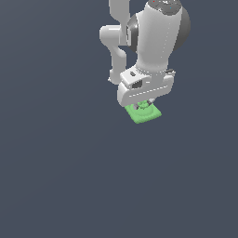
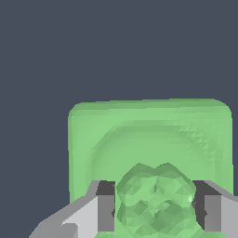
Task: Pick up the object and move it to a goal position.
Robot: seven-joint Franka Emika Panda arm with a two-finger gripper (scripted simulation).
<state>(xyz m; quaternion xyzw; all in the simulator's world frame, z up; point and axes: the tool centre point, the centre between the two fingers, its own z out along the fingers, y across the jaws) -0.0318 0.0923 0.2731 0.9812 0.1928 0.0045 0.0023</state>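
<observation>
Table (image 1: 56, 176): you've got plain dark blue-grey surface all across the near part of the scene, nothing on it that you can see, and no goal marker shows anywhere.
Object (image 1: 143, 113): there it is, the flat bright-green block, lying right of centre in the exterior view, its near corner poking out from under the arm. In the wrist view it fills the lower right of the frame, with a raised lumpy knob at its middle.
Gripper (image 1: 145, 105): down low over the block, and look at the wrist view, the two fingers (image 2: 106, 207) stand either side of that knob. They look just beside it, close, but you cannot tell whether they are pressing it or a sliver apart.
Why it sits so: your gripper is centred on the knob because that looks like the only graspable part; the flat plate is wider than the finger gap.
Lift: the block looks flat on the table, so by my read the pick is not yet made.
Arm (image 1: 158, 37): rising white and grey at the far side, straight above the block.
Writing: no brand, label or lettering you can read anywhere.
</observation>
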